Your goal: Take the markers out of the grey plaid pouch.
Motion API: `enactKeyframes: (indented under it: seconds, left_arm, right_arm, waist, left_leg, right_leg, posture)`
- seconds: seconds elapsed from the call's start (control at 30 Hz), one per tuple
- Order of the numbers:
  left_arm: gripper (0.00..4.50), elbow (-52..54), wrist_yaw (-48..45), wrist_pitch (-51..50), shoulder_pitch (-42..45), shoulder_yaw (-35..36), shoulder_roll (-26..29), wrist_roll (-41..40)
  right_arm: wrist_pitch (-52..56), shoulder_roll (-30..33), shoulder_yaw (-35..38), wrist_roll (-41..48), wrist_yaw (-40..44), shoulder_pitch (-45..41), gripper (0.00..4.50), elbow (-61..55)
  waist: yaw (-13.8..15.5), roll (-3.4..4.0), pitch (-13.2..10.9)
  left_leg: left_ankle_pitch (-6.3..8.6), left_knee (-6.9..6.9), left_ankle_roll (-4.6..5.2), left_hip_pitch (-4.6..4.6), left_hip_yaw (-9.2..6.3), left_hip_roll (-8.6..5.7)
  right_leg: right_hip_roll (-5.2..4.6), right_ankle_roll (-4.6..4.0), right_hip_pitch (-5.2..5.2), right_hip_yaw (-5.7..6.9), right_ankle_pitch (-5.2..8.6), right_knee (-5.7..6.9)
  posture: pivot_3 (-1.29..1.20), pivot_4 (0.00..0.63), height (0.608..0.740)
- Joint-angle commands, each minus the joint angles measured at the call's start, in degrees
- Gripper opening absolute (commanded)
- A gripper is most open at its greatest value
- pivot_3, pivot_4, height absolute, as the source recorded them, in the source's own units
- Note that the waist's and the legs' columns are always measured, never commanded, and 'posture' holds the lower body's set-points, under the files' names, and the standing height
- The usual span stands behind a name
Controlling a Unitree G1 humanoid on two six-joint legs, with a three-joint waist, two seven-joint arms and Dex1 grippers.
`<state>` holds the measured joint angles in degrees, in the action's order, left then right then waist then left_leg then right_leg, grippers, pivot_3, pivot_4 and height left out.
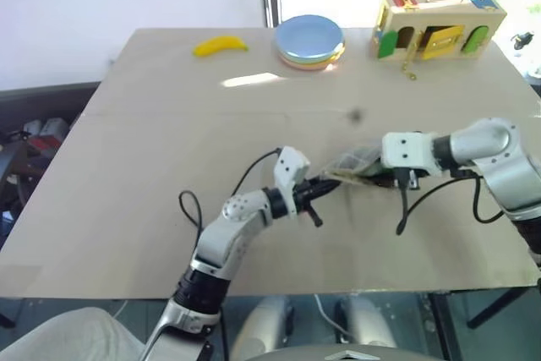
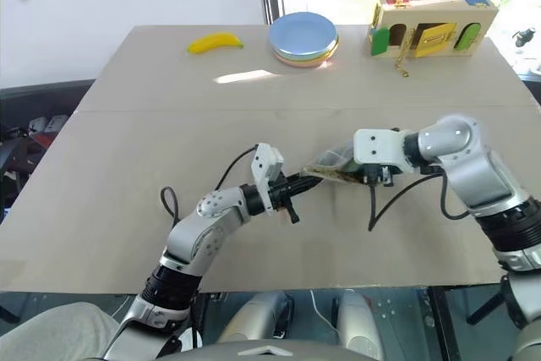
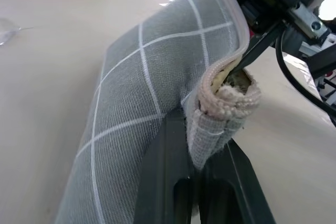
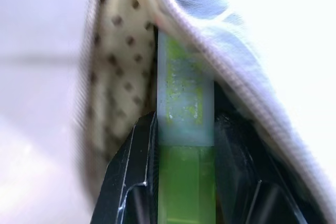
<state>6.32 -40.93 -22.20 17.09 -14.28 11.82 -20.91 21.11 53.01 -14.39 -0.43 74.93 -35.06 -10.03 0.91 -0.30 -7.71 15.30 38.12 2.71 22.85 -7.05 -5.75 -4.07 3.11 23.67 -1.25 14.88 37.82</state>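
The grey plaid pouch (image 1: pixel 351 162) is held off the table's middle between my two grippers. My left gripper (image 1: pixel 325 183) is shut on the pouch's near edge; in the left wrist view the folded zipper rim (image 3: pixel 223 103) sits pinched between the black fingers (image 3: pixel 168 182). My right gripper (image 1: pixel 370 173) reaches into the pouch's open mouth from the other side. The right wrist view has its fingers (image 4: pixel 136 166) shut on a light green marker (image 4: pixel 185 129), whose far end is still inside the dotted lining (image 4: pixel 113 61). No other marker can be seen.
At the back of the beige table (image 1: pixel 169 166) lie a yellow banana (image 1: pixel 220 45), a stack of plates (image 1: pixel 309 40) and a wooden latch box (image 1: pixel 439 27). A small dark smudge on the left eye's lens seems to lie behind the pouch.
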Motion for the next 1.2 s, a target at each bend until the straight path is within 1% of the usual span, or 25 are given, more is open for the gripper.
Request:
enactKeyframes:
  seconds: [0.03,0.1,0.17,0.27,0.33,0.4,0.5,0.6,0.7,0.77,0.87,0.9,0.93,0.97,1.03,1.1,1.2]
  left_arm:
    - [0.0,-2.3,1.4,2.7,0.5,1.5,0.7,2.5]
    - [0.0,-3.3,1.9,3.6,0.8,2.3,0.6,3.0]
    - [0.0,-4.5,3.0,4.9,1.5,3.1,0.4,3.8]
    - [0.0,-5.7,4.2,6.6,2.3,3.7,0.1,4.9]
    - [0.0,-5.8,4.3,7.2,2.5,4.5,0.3,4.9]
    - [0.0,-5.9,4.5,7.5,2.4,5.5,0.8,4.6]
    - [0.0,-5.6,4.3,7.4,1.8,7.0,1.6,4.1]
    - [0.0,-4.7,3.9,6.6,1.4,7.9,2.1,3.1]
    - [0.0,-3.0,3.3,5.0,0.8,8.4,1.9,1.4]
    - [0.0,-1.7,3.0,3.2,0.4,8.9,1.5,-0.6]
    - [0.0,-0.7,2.6,1.9,-0.1,9.1,1.8,-1.6]
    - [0.0,-0.4,2.5,1.6,-0.2,9.1,2.0,-1.6]
    - [0.0,-0.1,2.5,1.4,-0.3,9.0,2.1,-1.7]
    - [0.0,0.1,2.5,1.2,-0.4,9.0,2.2,-1.8]
    - [0.0,0.4,2.4,0.8,-0.5,9.2,2.4,-2.1]
    - [0.0,0.8,2.4,0.3,-0.7,9.5,2.5,-2.7]
    - [0.0,1.6,2.6,-1.3,-1.1,10.5,1.7,-4.7]
  right_arm:
    - [1.8,1.7,6.5,7.9,3.0,0.2,0.93,-5.0]
    - [3.9,2.0,7.8,10.1,3.0,0.7,0.93,-5.8]
    - [3.5,2.9,7.7,9.7,2.8,1.5,0.93,-6.6]
    - [9.7,1.3,10.2,15.6,0.8,3.2,0.93,-11.0]
    - [11.0,2.5,11.7,16.5,0.0,4.6,0.93,-12.4]
    - [10.2,4.7,13.6,15.4,-1.0,6.3,0.93,-11.0]
    - [9.1,8.3,16.5,14.1,-2.1,10.3,0.93,-7.7]
    - [4.7,11.0,17.0,10.1,-4.4,14.7,0.93,-1.0]
    - [2.4,11.3,16.7,8.2,-6.2,19.1,0.93,7.0]
    - [-0.3,10.1,16.3,6.0,-9.5,20.1,0.93,12.8]
    - [-4.3,8.9,15.3,3.0,-13.0,18.4,2.41,19.5]
    - [-4.8,8.5,15.3,2.8,-13.6,17.8,2.61,20.8]
    - [-5.4,8.2,15.4,2.3,-14.5,17.3,3.36,21.8]
    - [-5.4,8.0,15.4,1.9,-15.0,16.7,3.65,22.5]
    - [-4.4,8.3,15.5,3.0,-13.2,16.2,4.46,21.5]
    - [-1.7,7.9,16.7,6.0,-11.4,15.0,4.46,17.8]
    - [3.3,5.5,17.6,11.7,-10.2,12.0,4.46,9.8]
  waist:
    - [-0.2,0.0,0.0]
    - [-0.3,0.0,0.0]
    - [-0.2,0.01,0.0]
    - [0.0,0.0,0.0]
    - [0.0,0.0,0.0]
    - [0.1,0.0,0.0]
    - [0.1,0.0,0.0]
    - [0.1,0.0,0.0]
    - [0.0,0.0,0.0]
    - [0.0,0.01,0.0]
    - [-0.2,0.04,0.0]
    - [-0.2,0.04,0.0]
    - [-0.3,0.05,0.0]
    - [-0.3,0.07,0.0]
    - [-0.2,0.07,0.0]
    - [-0.1,0.07,0.0]
    - [-0.4,0.07,0.0]
  left_leg:
    - [0.0,-0.01,0.0,-0.01,0.0,0.01]
    - [0.0,-0.03,0.0,-0.05,0.03,0.04]
    - [0.0,-0.03,0.0,-0.05,0.04,0.04]
    - [0.0,0.0,0.0,-0.05,0.03,0.02]
    - [0.0,0.01,0.01,-0.04,0.02,0.02]
    - [0.0,0.02,0.01,-0.02,0.01,0.02]
    - [0.0,0.03,0.01,-0.02,0.02,0.0]
    - [0.0,0.02,0.01,-0.03,0.02,0.01]
    - [0.0,0.02,0.01,-0.05,0.05,0.01]
    - [0.0,0.03,0.01,-0.05,0.08,0.01]
    - [0.0,0.03,0.01,-0.09,0.16,0.01]
    - [0.0,0.03,0.01,-0.11,0.19,0.02]
    - [0.0,0.02,0.0,-0.14,0.21,0.04]
    - [0.0,0.02,0.0,-0.14,0.22,0.04]
    - [0.0,0.02,0.0,-0.15,0.23,0.04]
    - [0.0,0.02,0.0,-0.14,0.21,0.04]
    - [0.0,0.02,0.01,-0.13,0.22,0.04]
  right_leg:
    - [0.01,0.0,0.0,0.0,0.0,0.0]
    - [0.03,0.0,0.0,-0.04,0.0,0.02]
    - [0.02,0.0,0.0,-0.05,0.0,0.03]
    - [0.0,0.0,-0.02,-0.03,0.0,0.03]
    - [0.0,0.0,-0.02,-0.03,0.0,0.03]
    - [-0.01,0.0,-0.02,-0.02,0.0,0.03]
    - [-0.02,0.0,-0.02,-0.02,0.0,0.03]
    - [-0.01,0.0,-0.03,-0.01,0.0,0.04]
    - [-0.01,0.0,-0.04,-0.03,0.0,0.05]
    - [-0.01,0.0,-0.02,-0.07,0.0,0.07]
    - [0.01,0.0,-0.02,-0.16,0.0,0.12]
    - [0.02,0.0,-0.01,-0.19,0.0,0.14]
    - [0.04,0.0,-0.01,-0.2,0.0,0.15]
    - [0.05,0.0,-0.01,-0.22,0.0,0.15]
    - [0.05,0.0,-0.02,-0.22,0.0,0.15]
    - [0.05,0.0,-0.02,-0.2,0.0,0.13]
    - [0.05,0.0,-0.02,-0.23,0.0,0.13]
  posture:
    - [0.0,0.15,0.74]
    - [0.0,0.15,0.74]
    - [0.0,0.15,0.74]
    - [0.0,0.15,0.74]
    - [0.0,0.15,0.74]
    - [0.0,0.15,0.74]
    - [0.0,0.15,0.74]
    - [0.0,0.15,0.74]
    - [0.0,0.15,0.74]
    - [0.0,0.15,0.74]
    - [0.0,0.15,0.74]
    - [0.0,0.15,0.74]
    - [0.0,0.15,0.74]
    - [0.0,0.15,0.74]
    - [0.0,0.15,0.74]
    - [0.0,0.15,0.74]
    - [0.0,0.15,0.74]
